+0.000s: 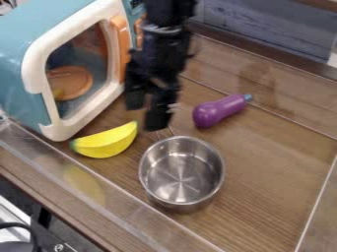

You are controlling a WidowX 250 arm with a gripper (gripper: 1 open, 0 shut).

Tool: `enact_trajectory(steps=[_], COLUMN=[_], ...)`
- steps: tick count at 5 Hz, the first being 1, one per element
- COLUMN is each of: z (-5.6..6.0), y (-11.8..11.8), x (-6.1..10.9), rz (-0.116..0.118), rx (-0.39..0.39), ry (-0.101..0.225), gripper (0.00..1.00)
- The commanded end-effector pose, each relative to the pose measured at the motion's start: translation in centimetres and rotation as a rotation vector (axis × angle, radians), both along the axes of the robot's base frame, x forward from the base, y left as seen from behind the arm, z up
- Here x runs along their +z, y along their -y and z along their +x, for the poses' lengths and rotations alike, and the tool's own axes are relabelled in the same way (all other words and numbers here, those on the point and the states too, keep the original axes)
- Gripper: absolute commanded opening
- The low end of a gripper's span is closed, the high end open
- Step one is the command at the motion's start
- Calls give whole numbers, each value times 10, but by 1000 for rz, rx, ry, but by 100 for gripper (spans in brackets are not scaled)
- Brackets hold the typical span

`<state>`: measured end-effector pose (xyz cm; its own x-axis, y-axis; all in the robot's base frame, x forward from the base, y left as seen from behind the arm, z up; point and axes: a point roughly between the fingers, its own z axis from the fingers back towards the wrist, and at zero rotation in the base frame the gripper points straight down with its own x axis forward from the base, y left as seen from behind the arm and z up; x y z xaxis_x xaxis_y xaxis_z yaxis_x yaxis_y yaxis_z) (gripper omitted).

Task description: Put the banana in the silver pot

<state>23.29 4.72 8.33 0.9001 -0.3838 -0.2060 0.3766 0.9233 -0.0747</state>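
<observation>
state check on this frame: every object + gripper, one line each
gripper: open, holding nothing, pointing down above the banana's right end
banana: lying on the table, not gripped, outside the pot
silver pot: upright, empty
eggplant: lying on its side on the table, right of the gripper
toy microwave: door shut, something orange visible through its window

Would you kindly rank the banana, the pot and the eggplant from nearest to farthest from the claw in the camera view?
1. Banana: just below-left of the open claw.
2. Eggplant: to the claw's right.
3. Pot: below, toward the front edge.
Eggplant and pot are close to call.
</observation>
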Motion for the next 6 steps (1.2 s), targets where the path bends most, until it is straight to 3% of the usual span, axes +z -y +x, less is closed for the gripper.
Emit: enact_trajectory(steps=[1,2,3,4,5,6], z=[-9,-17,-17,-13,-10,-9], y=[-13,-30,-38,-32,-25,-35], x=[3,-8,-17,-19,-19,-23], rz=[32,55,68,73,76,80], rx=[-27,-27,-48,-81,-109,-126], ry=[71,81,94,104,113,121], gripper=[100,100,0,100,0,0])
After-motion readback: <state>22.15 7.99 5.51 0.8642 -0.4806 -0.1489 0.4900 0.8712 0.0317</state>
